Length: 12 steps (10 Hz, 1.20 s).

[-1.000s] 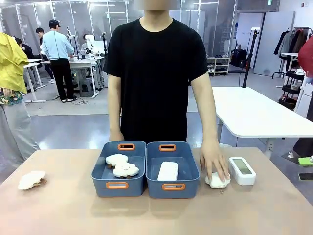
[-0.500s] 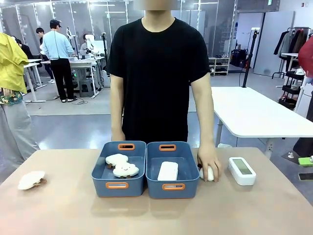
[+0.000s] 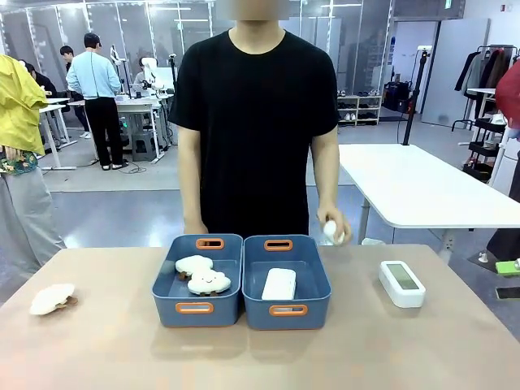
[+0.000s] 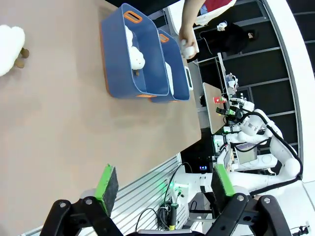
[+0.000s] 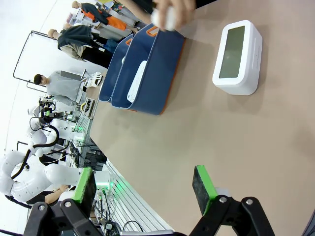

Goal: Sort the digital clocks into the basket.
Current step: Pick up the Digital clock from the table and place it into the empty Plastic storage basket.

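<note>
One white digital clock point(image 3: 279, 284) lies inside the right blue basket point(image 3: 318, 284). A second white clock point(image 3: 401, 283) rests on the table to the right of it, screen up. In the right wrist view this clock point(image 5: 236, 59) lies far ahead of my open right gripper point(image 5: 143, 189), with the basket point(image 5: 165, 73) and the clock inside it point(image 5: 136, 81) to its left. My left gripper point(image 4: 165, 184) is also open and holds nothing, well back from both bins point(image 4: 118, 64).
The left blue bin point(image 3: 166, 280) holds two cream cloud plush toys point(image 3: 203, 275). Another plush point(image 3: 54, 298) lies at the table's left. The person's hand point(image 3: 335, 231) holds a white plush above the right basket's far right corner.
The person's hand picked the white plush up from the table beside the right clock and raised it toward the basket's far corner. Both grippers stayed still.
</note>
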Available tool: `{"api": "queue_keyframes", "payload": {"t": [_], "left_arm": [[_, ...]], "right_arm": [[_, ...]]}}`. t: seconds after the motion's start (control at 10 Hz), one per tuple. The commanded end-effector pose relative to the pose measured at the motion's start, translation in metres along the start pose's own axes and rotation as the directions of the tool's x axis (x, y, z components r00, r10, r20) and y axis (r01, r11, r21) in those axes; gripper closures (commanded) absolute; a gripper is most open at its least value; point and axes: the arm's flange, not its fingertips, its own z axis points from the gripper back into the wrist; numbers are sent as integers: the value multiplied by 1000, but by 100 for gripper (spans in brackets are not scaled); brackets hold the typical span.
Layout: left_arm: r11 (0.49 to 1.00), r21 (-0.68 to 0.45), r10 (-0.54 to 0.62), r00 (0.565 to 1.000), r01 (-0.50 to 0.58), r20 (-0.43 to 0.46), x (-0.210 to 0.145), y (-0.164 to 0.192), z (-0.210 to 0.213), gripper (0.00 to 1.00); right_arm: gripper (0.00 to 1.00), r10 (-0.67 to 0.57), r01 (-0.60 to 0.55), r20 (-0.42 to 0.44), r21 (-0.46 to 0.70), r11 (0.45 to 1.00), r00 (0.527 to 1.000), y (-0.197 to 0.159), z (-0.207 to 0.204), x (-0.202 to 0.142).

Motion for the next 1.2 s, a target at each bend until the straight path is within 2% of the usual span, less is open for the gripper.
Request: {"api": "queue_keyframes", "payload": {"t": [0.0, 0.3, 0.4, 0.6, 0.7, 0.8, 0.9, 1.1], "left_arm": [[1000, -4, -6, 1000, 6, -1, 1, -2, -1, 3], [1000, -4, -6, 1000, 6, -1, 1, -2, -1, 3], [1000, -4, -6, 1000, 6, -1, 1, -2, -1, 3], [1000, -4, -6, 1000, 6, -1, 1, -2, -1, 3], [1000, -4, -6, 1000, 6, -1, 1, -2, -1, 3], [1000, -4, -6, 1000, 6, -1, 1, -2, -1, 3], [1000, -4, -6, 1000, 6, -1, 1, -2, -1, 3], [1000, -4, -6, 1000, 6, -1, 1, -2, -1, 3]], "right_arm": [[0, 8, -8, 6, 8, 1000, 1000, 1, 0, 2], [0, 0, 0, 0, 0, 1000, 1000, 0, 0, 0], [0, 41, -43, -37, -58, 997, 998, 12, 1, 7], [0, 77, -113, -187, -186, 976, 979, 35, -16, 30], [0, 116, -218, -326, -298, 929, 938, 47, -49, 59], [0, 116, -240, -356, -328, 914, 927, 52, -73, 73], [0, 110, -292, -430, -385, 876, 896, 55, -113, 93], [0, 142, -431, -565, -420, 798, 813, 56, -190, 101]]}}
